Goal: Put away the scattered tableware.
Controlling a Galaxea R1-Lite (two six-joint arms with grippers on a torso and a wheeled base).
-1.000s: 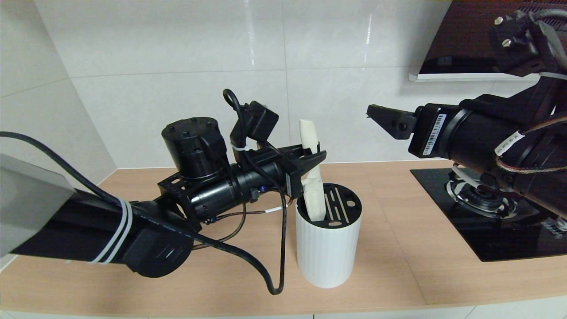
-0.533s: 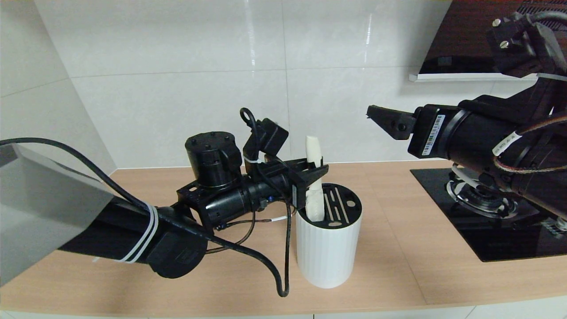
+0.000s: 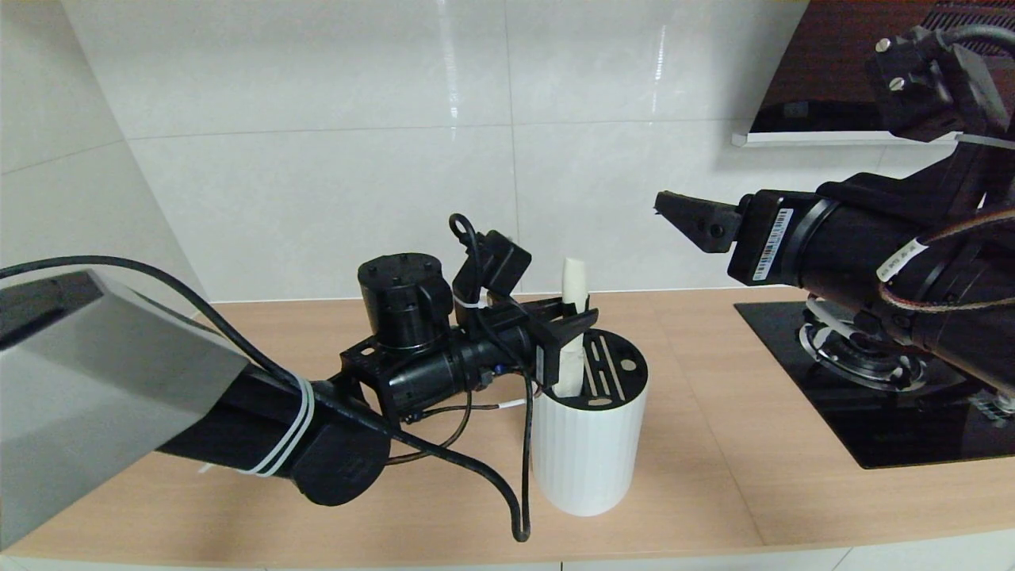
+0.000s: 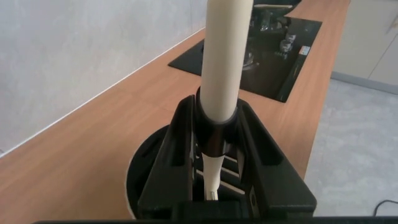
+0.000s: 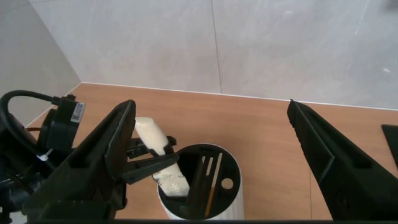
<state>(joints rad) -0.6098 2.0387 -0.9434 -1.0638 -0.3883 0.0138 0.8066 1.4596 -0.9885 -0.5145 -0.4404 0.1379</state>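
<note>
Two black fingers [image 4: 176, 144] of the left gripper [image 3: 572, 323] are clenched on the cream-handled utensil [image 3: 574, 279], one on each side of the handle near its lower part. The utensil stands almost upright, the top of its handle rising above the fingers and its lower end running down into the black slotted top of the white ribbed holder [image 3: 583, 444]. The holder stands on the wooden countertop [image 3: 714, 476], to the left of the black hob [image 3: 872, 420]. The right gripper [image 3: 682, 214] hangs above the countertop, well apart from the holder, its fingers spread wide and holding nothing.
</note>
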